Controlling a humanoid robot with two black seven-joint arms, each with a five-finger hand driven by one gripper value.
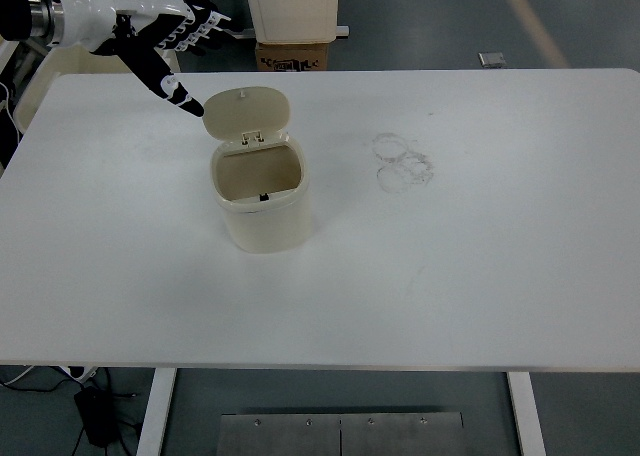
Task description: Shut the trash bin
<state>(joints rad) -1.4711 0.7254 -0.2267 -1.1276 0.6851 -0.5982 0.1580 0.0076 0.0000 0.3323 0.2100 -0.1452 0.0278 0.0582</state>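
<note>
Trash bin lid up | left hand spread, thumb tip beside lid

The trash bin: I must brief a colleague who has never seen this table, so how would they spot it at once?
Start from the wide white table and look left of its middle, toward the far side. There stands a small cream plastic trash bin with rounded corners, its oval hinged lid tipped up and back. It is the only object standing on the table; only faint ring marks lie to its right.
</note>
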